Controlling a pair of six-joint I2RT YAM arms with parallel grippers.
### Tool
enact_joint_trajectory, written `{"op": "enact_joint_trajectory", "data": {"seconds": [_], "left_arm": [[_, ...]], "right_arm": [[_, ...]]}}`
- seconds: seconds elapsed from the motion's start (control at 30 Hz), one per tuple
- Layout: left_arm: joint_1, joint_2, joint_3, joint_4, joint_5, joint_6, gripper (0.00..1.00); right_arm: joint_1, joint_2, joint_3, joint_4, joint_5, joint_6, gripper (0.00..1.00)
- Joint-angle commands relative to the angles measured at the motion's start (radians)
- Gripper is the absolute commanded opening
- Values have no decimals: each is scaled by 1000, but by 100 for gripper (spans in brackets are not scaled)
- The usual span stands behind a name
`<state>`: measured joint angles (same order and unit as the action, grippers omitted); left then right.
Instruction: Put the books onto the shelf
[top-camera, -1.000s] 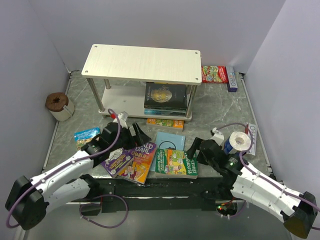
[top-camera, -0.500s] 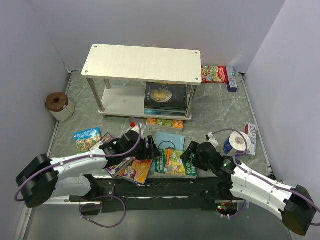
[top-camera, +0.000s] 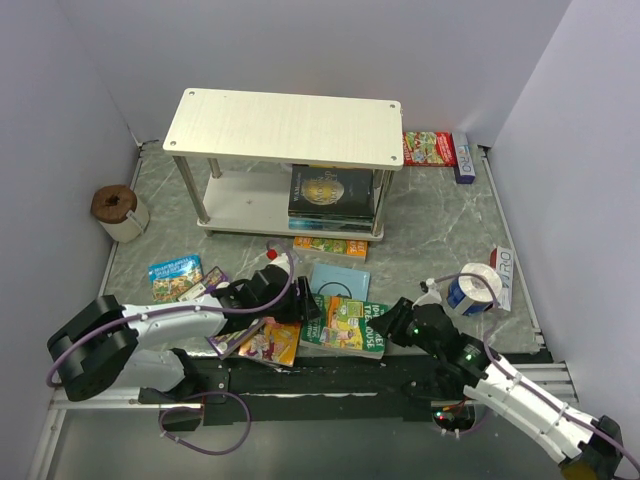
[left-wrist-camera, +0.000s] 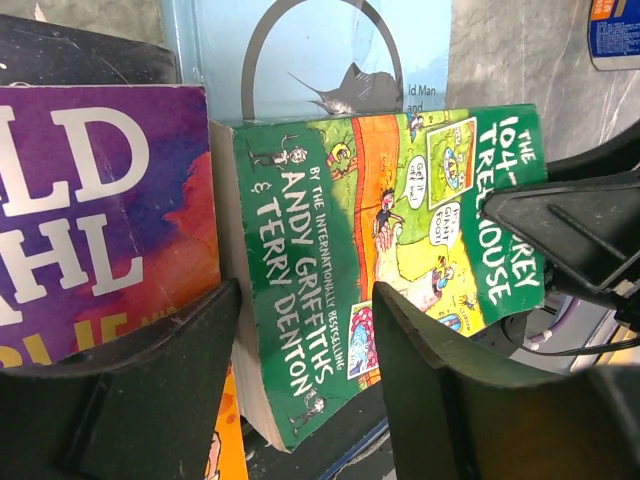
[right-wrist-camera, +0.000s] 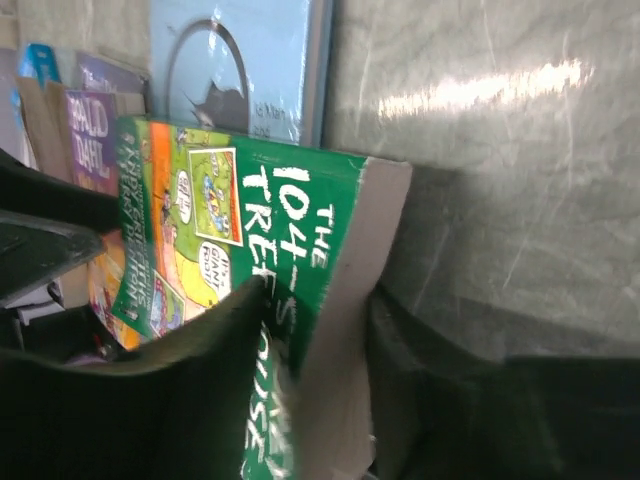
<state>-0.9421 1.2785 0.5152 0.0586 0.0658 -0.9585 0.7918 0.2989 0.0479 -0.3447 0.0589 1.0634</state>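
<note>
The green book (top-camera: 345, 325) lay on the table (top-camera: 430, 220) near the shelf (top-camera: 285, 125). The left claw (left-wrist-camera: 307, 290) and right claw (right-wrist-camera: 318, 295) sat part-open round its ends — likely to lift it together — but I could not tell if they pinched it.

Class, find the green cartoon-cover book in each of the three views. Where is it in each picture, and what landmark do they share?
Top external: green book low in the centre of the picture.
Left wrist: green book fills the middle.
Right wrist: green book left of centre, reaching the bottom edge.
Shared landmark: light blue book, lying just beyond it in every view.
</note>
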Motion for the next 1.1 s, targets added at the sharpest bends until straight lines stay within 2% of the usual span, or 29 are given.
{"op": "enact_joint_trajectory", "data": {"seconds": [0.0,0.03,0.13,0.2,0.3,0.33,0.4,0.47,0.53,0.67,0.7,0.87,0.9,1.07], "left_arm": [[-11,41,-3,20,2,-3,61],[-11,36,-3,15,-4,-3,61],[-11,0,3,-29,-50,-3,63],[-11,-57,20,-60,-63,-2,66],[-11,-154,71,-184,-181,26,81],[-9,-178,86,-236,-211,41,91],[8,-246,135,-278,-271,79,99],[34,-280,179,-305,-255,122,96],[84,-307,213,-324,-216,199,96],[155,-320,296,-342,-74,329,96],[178,-335,305,-338,16,375,96],[206,-381,354,-301,257,481,96],[212,-392,358,-290,350,510,96],[215,-401,367,-286,590,553,96]], "right_arm": [[7,-32,30,-28,-62,-32,31],[9,-29,38,-33,-60,-39,19],[11,-6,87,-50,-60,-77,0],[9,19,150,-65,-39,-129,0],[9,66,269,-89,-39,-232,0],[7,81,302,-96,-53,-262,0],[7,147,409,-119,-85,-342,0],[4,231,486,-158,-152,-422,0],[3,287,591,-174,-227,-468,0],[-14,399,734,-181,-484,-563,0],[-19,416,754,-183,-517,-571,0],[-92,479,820,-136,-764,-583,0],[-123,486,826,-122,-828,-580,0],[-190,528,846,-82,-970,-563,0]]}}
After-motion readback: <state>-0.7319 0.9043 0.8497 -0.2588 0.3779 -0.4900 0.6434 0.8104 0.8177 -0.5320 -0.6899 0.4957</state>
